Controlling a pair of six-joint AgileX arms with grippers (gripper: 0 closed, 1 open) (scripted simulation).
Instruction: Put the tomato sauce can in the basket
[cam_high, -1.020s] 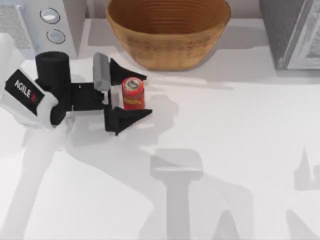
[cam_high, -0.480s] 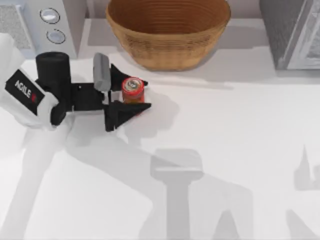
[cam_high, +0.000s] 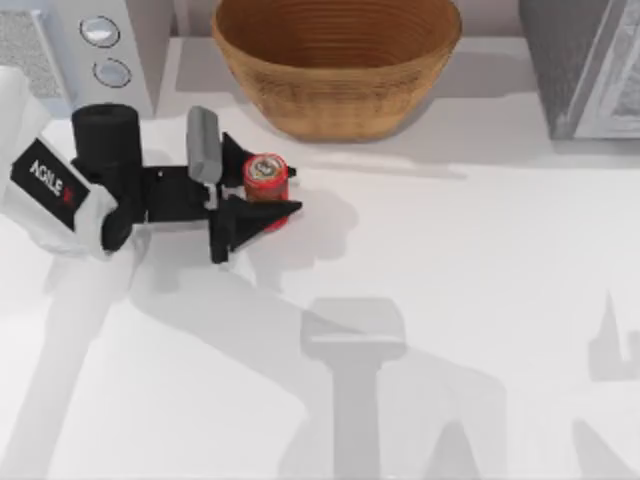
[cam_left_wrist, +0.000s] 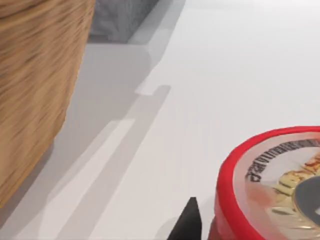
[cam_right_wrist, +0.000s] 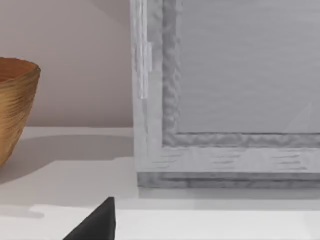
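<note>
The tomato sauce can (cam_high: 266, 172), red with a silver top, stands on the white table just in front of the basket (cam_high: 336, 100), toward its left. My left gripper (cam_high: 272, 190) reaches in from the left and is shut on the can, one black finger on each side of it. In the left wrist view the can's red rim (cam_left_wrist: 225, 190) sits very close, with the basket wall (cam_left_wrist: 35, 90) beside it and one fingertip (cam_left_wrist: 187, 225) by the can. A dark part of my right gripper (cam_right_wrist: 95, 225) shows in the right wrist view.
A white appliance with two round knobs (cam_high: 105, 50) stands at the back left. A grey box-like unit (cam_high: 590, 60) stands at the back right, seen close up (cam_right_wrist: 225, 100) from the right wrist, with the basket's edge (cam_right_wrist: 15, 105) off to one side.
My left gripper's fingers have closed inward until they press on the can. The can has barely shifted.
</note>
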